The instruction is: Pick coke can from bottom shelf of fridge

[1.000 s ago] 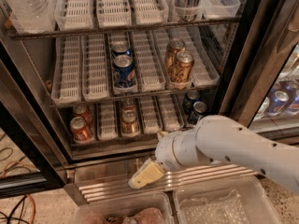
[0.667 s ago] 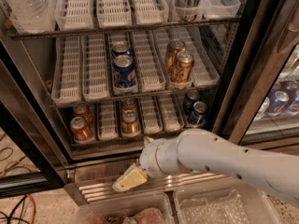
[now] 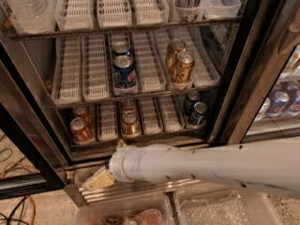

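Note:
Two red coke cans with silver tops stand in the left lane of the bottom shelf (image 3: pixel 107 122) of the fridge (image 3: pixel 236 97). The front coke can (image 3: pixel 80 130) is near the shelf edge and the second one (image 3: pixel 82 113) is behind it. My gripper (image 3: pixel 99 179), cream-coloured at the end of the white arm (image 3: pixel 197 163), hangs in front of the ribbed steel base (image 3: pixel 140 191). It is below the shelf and slightly right of the front coke can, apart from it and holding nothing that I can see.
Gold-orange cans (image 3: pixel 130 123) fill the middle lane of the bottom shelf and dark cans (image 3: pixel 198 114) the right lane. The shelf above holds blue Pepsi cans (image 3: pixel 124 71) and gold cans (image 3: pixel 182 67). Clear bins (image 3: pixel 220 207) sit on the floor in front. The glass door (image 3: pixel 276 102) is at right.
The arm has stretched further left across the front of the fridge. The gripper has moved left and a little down, closer to below the coke cans.

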`<state>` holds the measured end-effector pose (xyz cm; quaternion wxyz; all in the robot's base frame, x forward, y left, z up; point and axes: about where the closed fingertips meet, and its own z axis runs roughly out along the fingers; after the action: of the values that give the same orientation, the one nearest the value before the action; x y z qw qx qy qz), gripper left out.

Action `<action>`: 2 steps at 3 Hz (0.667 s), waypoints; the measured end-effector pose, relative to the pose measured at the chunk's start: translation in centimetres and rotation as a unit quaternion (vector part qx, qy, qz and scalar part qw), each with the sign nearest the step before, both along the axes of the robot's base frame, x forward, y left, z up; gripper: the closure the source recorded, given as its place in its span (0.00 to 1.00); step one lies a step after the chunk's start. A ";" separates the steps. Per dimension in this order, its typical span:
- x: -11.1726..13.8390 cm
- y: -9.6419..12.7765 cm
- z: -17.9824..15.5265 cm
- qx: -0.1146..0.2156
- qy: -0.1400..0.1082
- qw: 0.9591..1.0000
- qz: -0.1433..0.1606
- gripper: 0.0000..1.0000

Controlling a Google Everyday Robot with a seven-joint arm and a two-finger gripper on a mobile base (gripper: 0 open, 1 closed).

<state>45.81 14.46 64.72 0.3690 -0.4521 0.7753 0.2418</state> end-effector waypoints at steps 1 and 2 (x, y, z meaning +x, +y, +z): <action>1.4 1.3 1.2 0.014 -0.030 0.999 -0.012 0.00; 1.4 1.2 1.2 0.014 -0.030 0.999 -0.012 0.00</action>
<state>47.20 15.70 65.88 0.4012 -0.4446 0.7657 0.2346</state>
